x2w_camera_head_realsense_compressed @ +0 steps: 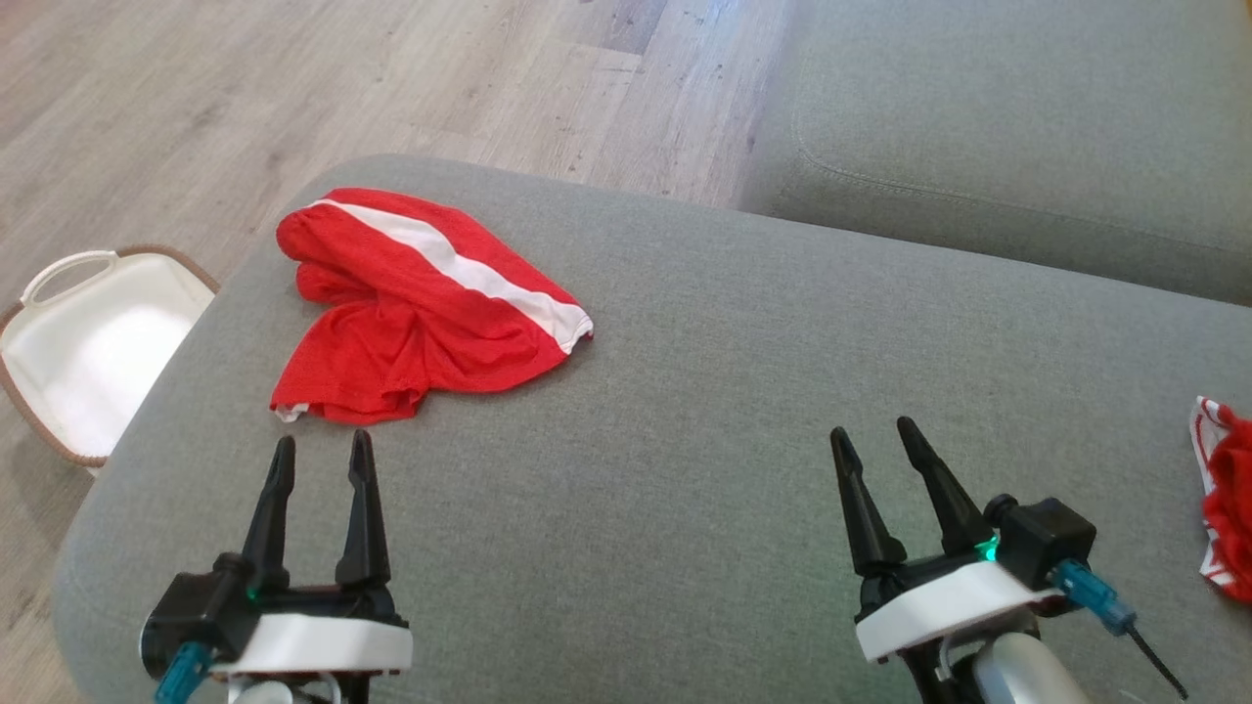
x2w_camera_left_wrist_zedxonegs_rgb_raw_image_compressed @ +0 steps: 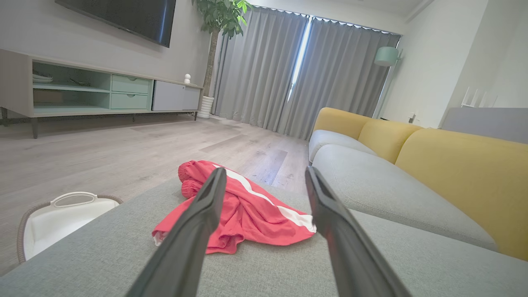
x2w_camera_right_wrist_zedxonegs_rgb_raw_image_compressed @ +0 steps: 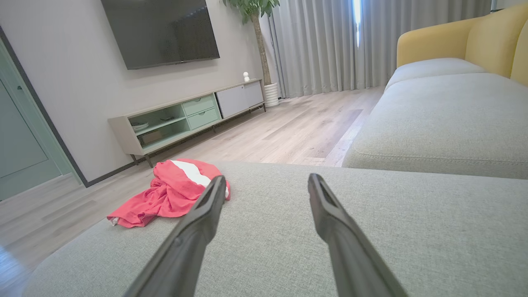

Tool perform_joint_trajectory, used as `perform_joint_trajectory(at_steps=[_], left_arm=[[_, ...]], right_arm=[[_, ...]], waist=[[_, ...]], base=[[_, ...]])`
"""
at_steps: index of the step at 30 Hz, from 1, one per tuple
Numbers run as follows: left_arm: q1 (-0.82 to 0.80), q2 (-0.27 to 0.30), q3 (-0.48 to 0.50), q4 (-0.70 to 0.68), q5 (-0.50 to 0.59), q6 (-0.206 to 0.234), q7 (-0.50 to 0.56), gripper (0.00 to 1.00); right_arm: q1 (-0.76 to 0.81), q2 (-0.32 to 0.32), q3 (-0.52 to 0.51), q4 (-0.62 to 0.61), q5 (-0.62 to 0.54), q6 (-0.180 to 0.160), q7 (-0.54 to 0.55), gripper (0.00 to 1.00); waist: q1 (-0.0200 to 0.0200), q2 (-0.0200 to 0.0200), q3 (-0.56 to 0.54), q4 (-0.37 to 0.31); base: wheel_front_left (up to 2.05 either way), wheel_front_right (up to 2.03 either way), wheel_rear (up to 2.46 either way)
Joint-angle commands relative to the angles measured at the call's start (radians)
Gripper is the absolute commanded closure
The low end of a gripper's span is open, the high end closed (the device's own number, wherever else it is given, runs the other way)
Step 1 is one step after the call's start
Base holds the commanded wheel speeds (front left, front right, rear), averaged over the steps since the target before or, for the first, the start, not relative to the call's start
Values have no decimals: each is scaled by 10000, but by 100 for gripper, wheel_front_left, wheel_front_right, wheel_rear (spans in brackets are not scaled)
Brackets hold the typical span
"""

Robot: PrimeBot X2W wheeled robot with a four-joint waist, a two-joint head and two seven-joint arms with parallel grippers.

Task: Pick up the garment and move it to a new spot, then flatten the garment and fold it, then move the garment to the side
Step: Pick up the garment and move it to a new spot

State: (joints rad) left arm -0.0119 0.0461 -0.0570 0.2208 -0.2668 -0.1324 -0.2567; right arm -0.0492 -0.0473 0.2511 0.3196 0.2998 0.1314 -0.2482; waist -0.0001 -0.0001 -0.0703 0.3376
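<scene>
The pale wooden floor (x2w_camera_head_realsense_compressed: 293, 88) runs beyond the far edge and off the left edge of a broad grey seat cushion (x2w_camera_head_realsense_compressed: 685, 391), which carries the things. A second grey seat (x2w_camera_head_realsense_compressed: 1027, 127) lies past the cushion's far right corner, apart from it by a narrow gap, with yellow backrests (x2w_camera_left_wrist_zedxonegs_rgb_raw_image_compressed: 462, 173) rising behind it. Grey curtains (x2w_camera_left_wrist_zedxonegs_rgb_raw_image_compressed: 264, 70) hang at the end of the room, and a dark screen (x2w_camera_right_wrist_zedxonegs_rgb_raw_image_compressed: 161, 31) sits on the wall above a long low cabinet (x2w_camera_right_wrist_zedxonegs_rgb_raw_image_compressed: 185, 119) with green drawers. A potted tree (x2w_camera_left_wrist_zedxonegs_rgb_raw_image_compressed: 222, 16) stands between the cabinet and the curtains.

A white basket (x2w_camera_head_realsense_compressed: 68, 262) with a woven brown rim stands on the floor just off the cushion's left edge.

The garment (x2w_camera_head_realsense_compressed: 421, 313), red with a white stripe, lies crumpled near the cushion's far left corner, wholly on the cushion, its stripe running slantwise from the far side toward the middle. Another red and white cloth (x2w_camera_head_realsense_compressed: 1234, 508) shows at the cushion's right edge, partly cut off by the head view.

The left pincer (x2w_camera_head_realsense_compressed: 321, 445) is over the near left part of the cushion, released and holding nothing, its tips pointing at the garment's near hem and stopping just short of it. The right pincer (x2w_camera_head_realsense_compressed: 871, 430) is over the near right part, also released and empty, well apart from the garment. Whether either touches the cushion cannot be told.
</scene>
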Motion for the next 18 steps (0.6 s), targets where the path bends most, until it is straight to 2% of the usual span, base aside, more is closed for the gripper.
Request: perform_joint_trajectory(at_steps=[1, 9, 15, 18], left_arm=[[-246, 58, 407, -314, 79, 17, -51, 0], [-603, 228, 493, -91, 47, 17, -51, 0], [-1673, 820, 256, 899, -51, 17, 83, 0], [-2649, 1368, -86, 1687, -175, 17, 744, 0]], right_arm=[[-279, -30, 234, -261, 81, -7, -135, 0], [-435, -30, 186, -322, -63, -7, -135, 0], [-785, -30, -37, -465, -353, -7, -135, 0], [-998, -30, -119, -544, -552, -7, -135, 0]], waist=[[1, 1, 13, -7], [1, 1, 525, -295], [1, 1, 1364, -639], [1, 1, 1917, -896]], base=[[0, 0, 0], [0, 0, 0], [0, 0, 0], [0, 0, 0]])
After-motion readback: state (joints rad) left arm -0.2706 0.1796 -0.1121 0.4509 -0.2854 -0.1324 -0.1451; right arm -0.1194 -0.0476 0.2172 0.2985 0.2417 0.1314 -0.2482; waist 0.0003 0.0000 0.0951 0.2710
